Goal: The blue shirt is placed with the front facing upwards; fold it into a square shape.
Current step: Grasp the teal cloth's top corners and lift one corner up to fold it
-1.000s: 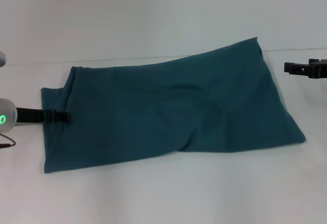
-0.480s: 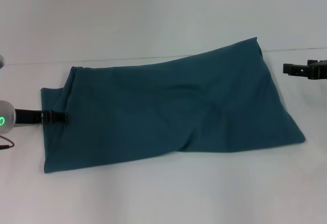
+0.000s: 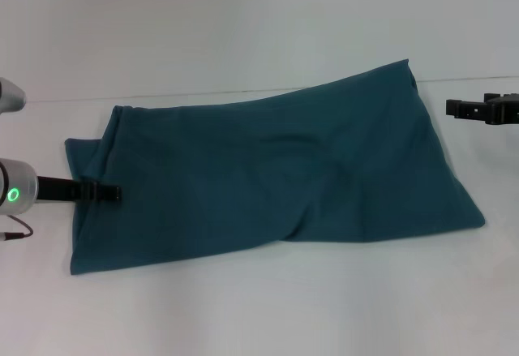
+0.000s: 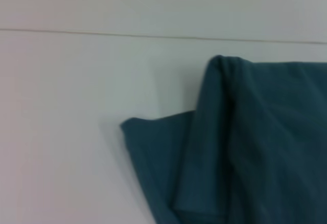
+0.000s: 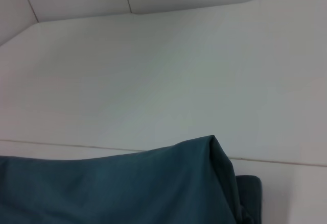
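At the left edge of the dark teal-blue cotton shirt (image 3: pixel 268 173), the left gripper (image 3: pixel 109 193) is seen, grip state untellable. The right gripper (image 3: pixel 456 108) is held just off the shirt's right edge, likewise unreadable. Only the top layer could be caught, and the fold dragged askew.

The blue shirt (image 3: pixel 268 173) is a plain dark teal all over, with no print or pattern showing. It lies on a white tabletop (image 3: pixel 259 307). The left claw (image 3: pixel 104 192) and the right claw (image 3: pixel 458 108) are black. A green ring light (image 3: pixel 13 195) glows on the silver left arm (image 3: pixel 18 191).
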